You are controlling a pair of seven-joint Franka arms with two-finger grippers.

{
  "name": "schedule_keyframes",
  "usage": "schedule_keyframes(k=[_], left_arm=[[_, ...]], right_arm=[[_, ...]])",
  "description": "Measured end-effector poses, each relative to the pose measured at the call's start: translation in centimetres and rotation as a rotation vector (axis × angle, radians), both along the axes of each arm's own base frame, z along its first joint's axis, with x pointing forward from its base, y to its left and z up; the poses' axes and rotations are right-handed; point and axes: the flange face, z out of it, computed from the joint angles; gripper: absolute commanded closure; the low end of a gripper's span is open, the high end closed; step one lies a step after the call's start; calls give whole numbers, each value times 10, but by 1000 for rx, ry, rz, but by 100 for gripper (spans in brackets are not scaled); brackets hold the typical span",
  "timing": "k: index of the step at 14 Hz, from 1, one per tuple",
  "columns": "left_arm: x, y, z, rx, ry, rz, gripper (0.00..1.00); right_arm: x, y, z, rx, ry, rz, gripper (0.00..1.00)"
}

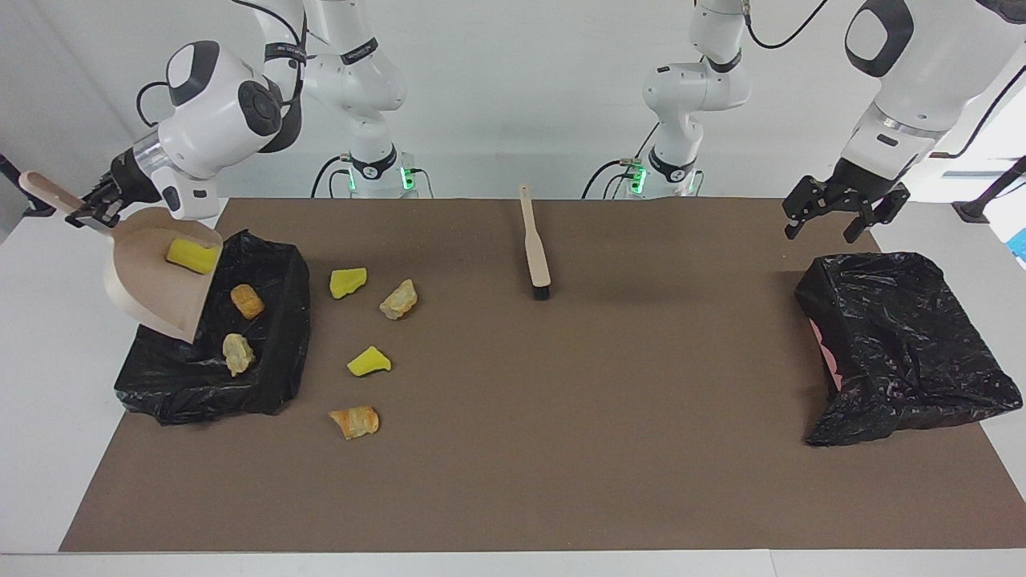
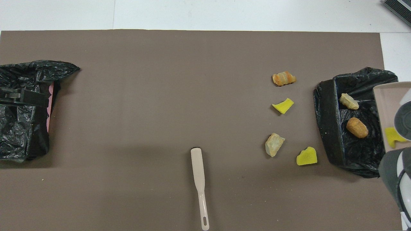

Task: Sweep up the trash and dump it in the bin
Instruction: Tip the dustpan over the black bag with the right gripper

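Facing view: right gripper [image 1: 86,210] is clamped on the handle of the beige dustpan [image 1: 152,276], holding it tilted with its mouth down over the black-lined bin [image 1: 272,353] at the right arm's end of the table. One yellow foam chunk [image 1: 191,254] sits in the pan near its mouth. Two tan bread-like pieces [image 1: 247,300] lie inside the bin: one orange-brown, and a paler one [image 1: 238,353] farther from the robots.

Overhead view: dustpan [image 2: 387,112] shows at the frame edge over the bin [image 2: 327,128], the yellow chunk [image 2: 393,136] partly hidden by the arm. Both pieces [image 2: 356,127] [image 2: 349,101] rest on the liner.

Four lumps of trash on the brown mat [image 1: 561,449], beside the bin toward table centre: a yellow chunk [image 1: 348,282] and a pale bread piece [image 1: 399,299] nearest the robots, side by side but apart; a second yellow chunk [image 1: 369,361] farther out; an orange-striped bread piece [image 1: 354,421] farthest.

Brush [image 1: 535,252] lies on the mat mid-table, near the robots' edge, bristles pointing away from them. Untouched.

Left gripper [image 1: 834,218] hangs in the air with fingers spread, holding nothing, over the robots' side of a second black bag [image 1: 906,344] at the left arm's end.
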Motion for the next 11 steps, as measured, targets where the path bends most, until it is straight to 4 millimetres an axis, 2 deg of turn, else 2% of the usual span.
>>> schedule_keyframes(k=[8,11], left_arm=[[-18,1,14,3,41,-1,0],[-26,1,17,8,60,-3,0]], right_arm=[[-5,14,-1,-48,1,-44,100],[1,17,13,-65,9,-20,100]])
